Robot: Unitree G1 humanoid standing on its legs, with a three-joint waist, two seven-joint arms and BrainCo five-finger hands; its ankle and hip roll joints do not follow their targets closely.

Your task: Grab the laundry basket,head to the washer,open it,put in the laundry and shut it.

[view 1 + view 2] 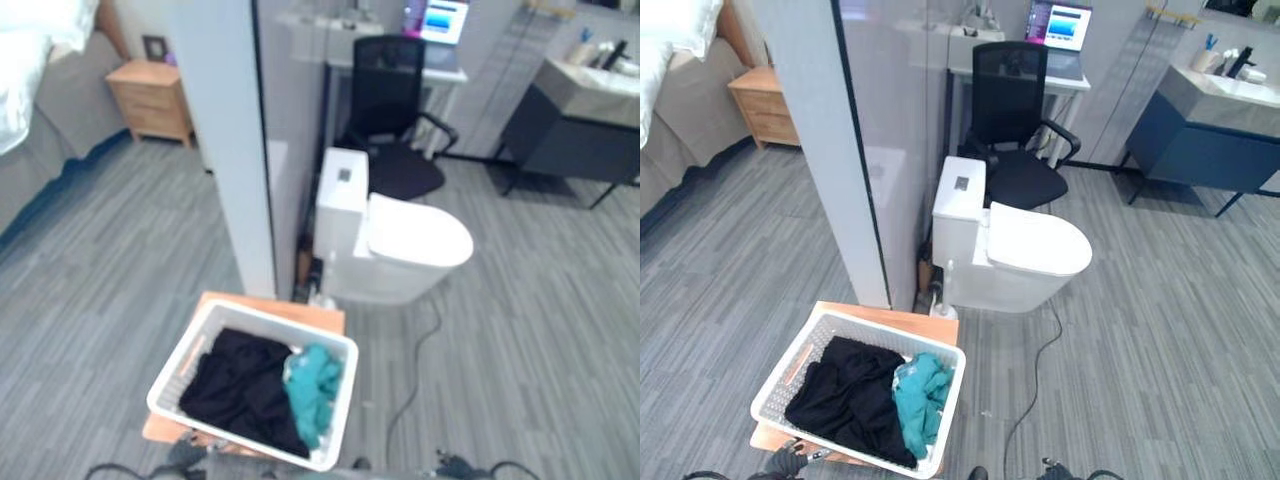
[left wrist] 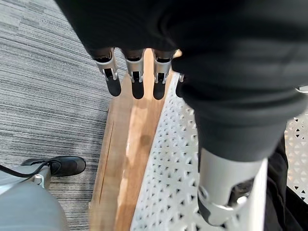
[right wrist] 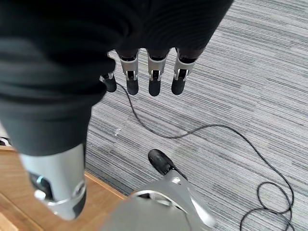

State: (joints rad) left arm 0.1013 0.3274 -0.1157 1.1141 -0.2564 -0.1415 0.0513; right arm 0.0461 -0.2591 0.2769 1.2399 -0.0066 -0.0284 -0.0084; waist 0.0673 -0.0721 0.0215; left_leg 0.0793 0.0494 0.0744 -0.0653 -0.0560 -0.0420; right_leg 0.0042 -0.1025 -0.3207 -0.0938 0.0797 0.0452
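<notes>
White perforated plastic laundry basket holding dark and teal clothes: on low wooden table, long axis left-to-right. Left hand nearer, fingers straight, beside its near wall, by the left corner. Right hand open over floor.

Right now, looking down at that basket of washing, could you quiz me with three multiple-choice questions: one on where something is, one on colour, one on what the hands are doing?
1. What does the white laundry basket rest on?
A. the bed
B. a low wooden stand
C. the toilet

2. What colours are the clothes inside?
A. black and teal
B. red and white
C. yellow only

3. How are the robot's hands?
A. both gripping the basket
B. one holding a shirt
C. both open, holding nothing

Answers:
1 B: the wooden stand shows under the basket.
2 A: black clothes lie beside a teal garment.
3 C: left hand and right hand have straight, free fingers.
</notes>
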